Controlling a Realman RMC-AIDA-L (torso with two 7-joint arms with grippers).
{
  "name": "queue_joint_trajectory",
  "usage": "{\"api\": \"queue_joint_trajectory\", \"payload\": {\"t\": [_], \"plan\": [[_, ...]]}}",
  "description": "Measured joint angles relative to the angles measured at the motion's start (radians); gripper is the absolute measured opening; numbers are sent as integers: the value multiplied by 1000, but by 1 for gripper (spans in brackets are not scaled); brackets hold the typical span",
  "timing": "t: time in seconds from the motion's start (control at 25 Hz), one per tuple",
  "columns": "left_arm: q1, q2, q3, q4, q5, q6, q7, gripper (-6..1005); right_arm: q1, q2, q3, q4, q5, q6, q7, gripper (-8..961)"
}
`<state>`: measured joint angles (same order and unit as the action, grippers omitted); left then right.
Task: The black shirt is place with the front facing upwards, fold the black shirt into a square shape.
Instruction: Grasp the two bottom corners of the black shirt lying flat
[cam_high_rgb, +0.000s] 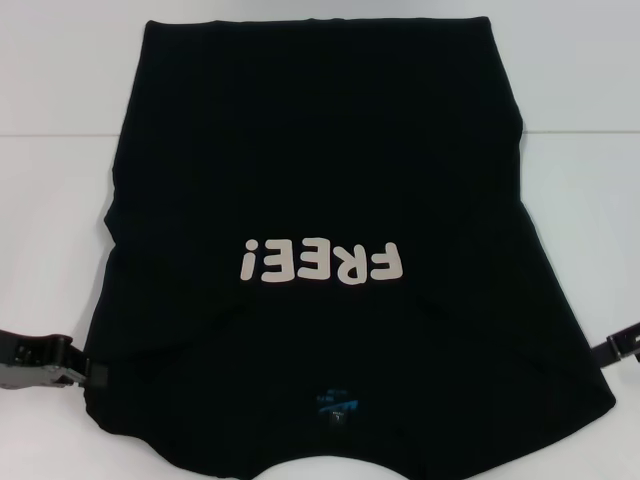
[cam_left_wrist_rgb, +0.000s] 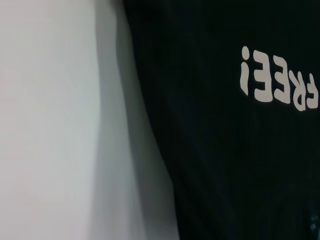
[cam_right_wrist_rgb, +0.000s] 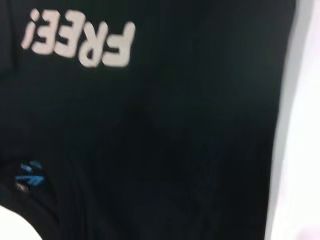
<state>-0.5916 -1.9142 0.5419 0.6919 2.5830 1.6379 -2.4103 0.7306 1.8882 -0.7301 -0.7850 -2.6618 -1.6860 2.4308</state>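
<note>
Black shirt (cam_high_rgb: 320, 180) spread front-up on the white table (cam_high_rgb: 60, 90).
Left claw (cam_high_rgb: 95, 373) and right claw (cam_high_rgb: 612, 350) touch its sleeve edges; the left is nearly shut, the right's spread cannot be told.

The head camera looks steeply down on the whole large black cloth T-shirt (cam_high_rgb: 320, 200) on the white table (cam_high_rgb: 60, 90). Both wrist cameras hover close over opposite shirt edges, sharing its white "FREE!" print (cam_left_wrist_rgb: 280, 82) (cam_right_wrist_rgb: 80, 42).

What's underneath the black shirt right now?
The black shirt lies flat on a white table, bare around its edges. Whatever sits beneath the cloth itself is covered. Both grippers flank its near corners.
</note>
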Motion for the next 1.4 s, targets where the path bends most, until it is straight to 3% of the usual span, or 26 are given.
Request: {"api": "queue_joint_trajectory", "payload": {"t": [0.48, 0.88, 1.4], "plan": [[3, 0, -1, -6, 0, -4, 3, 17, -4, 16, -20, 94, -32, 79, -3, 786], [2, -3, -2, -8, 0, -3, 4, 18, 6, 39, -36, 99, -51, 102, -4, 787], [-1, -5, -2, -8, 0, -4, 4, 19, 15, 52, -46, 99, -58, 111, -3, 787]]}}
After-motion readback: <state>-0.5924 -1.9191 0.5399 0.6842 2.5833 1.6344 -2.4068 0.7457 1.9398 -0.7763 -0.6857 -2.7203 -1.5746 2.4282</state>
